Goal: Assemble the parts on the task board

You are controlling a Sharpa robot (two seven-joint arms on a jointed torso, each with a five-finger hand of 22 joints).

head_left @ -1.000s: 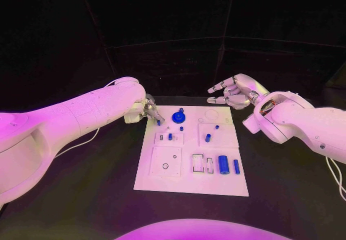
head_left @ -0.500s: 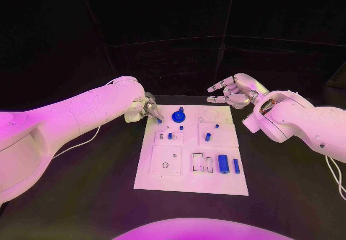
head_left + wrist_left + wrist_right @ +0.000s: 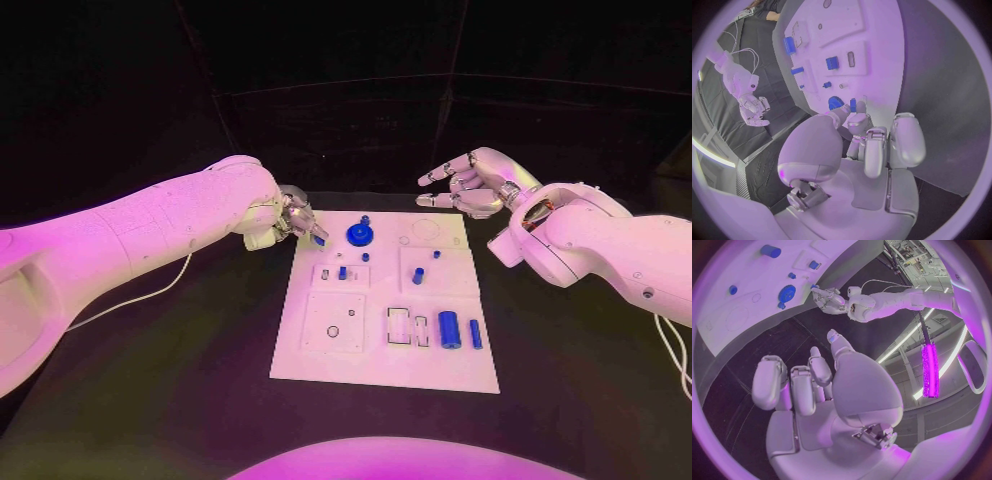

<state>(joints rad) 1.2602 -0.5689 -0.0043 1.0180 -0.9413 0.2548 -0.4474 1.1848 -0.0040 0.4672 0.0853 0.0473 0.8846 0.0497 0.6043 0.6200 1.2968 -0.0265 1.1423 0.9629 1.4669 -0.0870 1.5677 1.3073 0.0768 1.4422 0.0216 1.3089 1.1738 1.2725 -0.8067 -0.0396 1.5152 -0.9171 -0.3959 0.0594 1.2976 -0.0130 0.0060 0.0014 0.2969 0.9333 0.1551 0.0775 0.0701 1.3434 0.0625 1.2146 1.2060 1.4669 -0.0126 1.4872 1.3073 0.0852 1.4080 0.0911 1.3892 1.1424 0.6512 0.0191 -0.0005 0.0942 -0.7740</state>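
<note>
Blue part (image 3: 317, 240) pinched by left hand (image 3: 294, 218).

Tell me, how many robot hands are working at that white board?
2. The left robot hand holds a small blue part over the task board's far left corner; the right robot hand hovers, fingers spread, past its far right corner.

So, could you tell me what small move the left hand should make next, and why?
Probably move the left hand toward the task board's small slotted plate: it pinches a small blue part at the board's far left corner. The right hand hovers beyond the board, holding nothing.
</note>
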